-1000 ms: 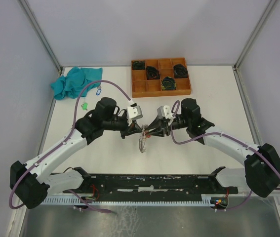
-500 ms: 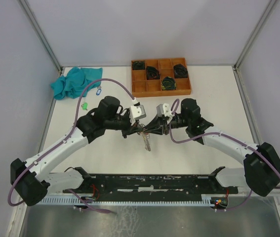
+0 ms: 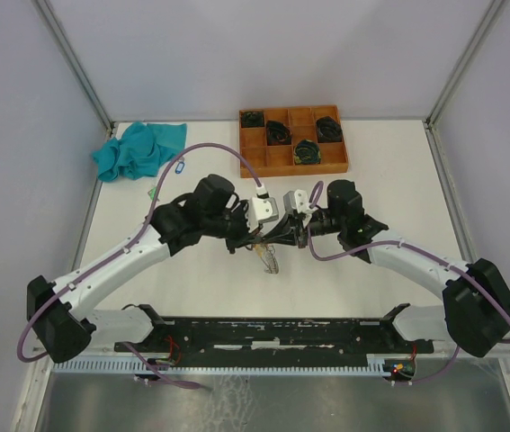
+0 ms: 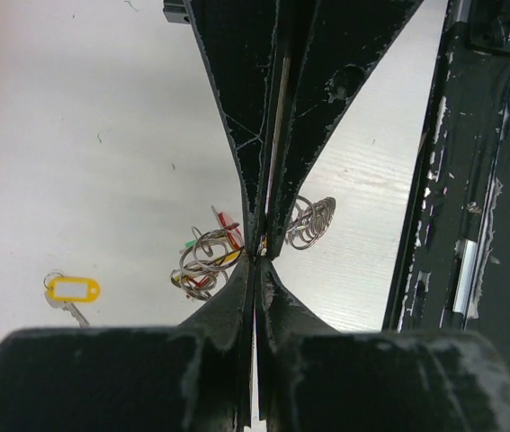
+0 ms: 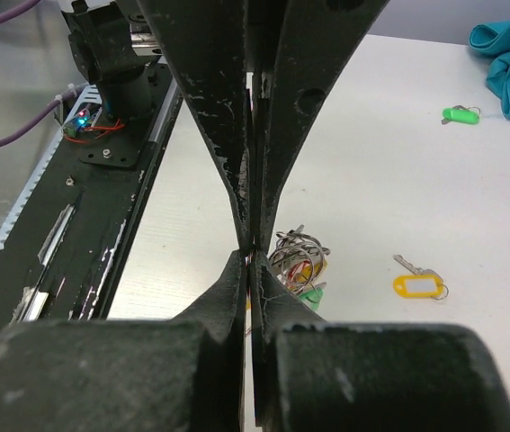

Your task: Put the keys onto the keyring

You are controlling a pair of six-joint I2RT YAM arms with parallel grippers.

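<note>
Clenched tip to tip, the left gripper and the right gripper meet nose to nose well above the table. Each has its jaws pressed together, and a ring is pinched between them. The yellow-tagged key lies flat and loose on the white surface, apart from both grippers. Between it and the fingertips hangs the bunch of keyrings, held by the tips, with more rings on their other side. Farther out, the green-tagged key and the blue-tagged key lie near the teal cloth. At the far edge stands the orange tray, with black coiled bundles in several compartments.
</note>
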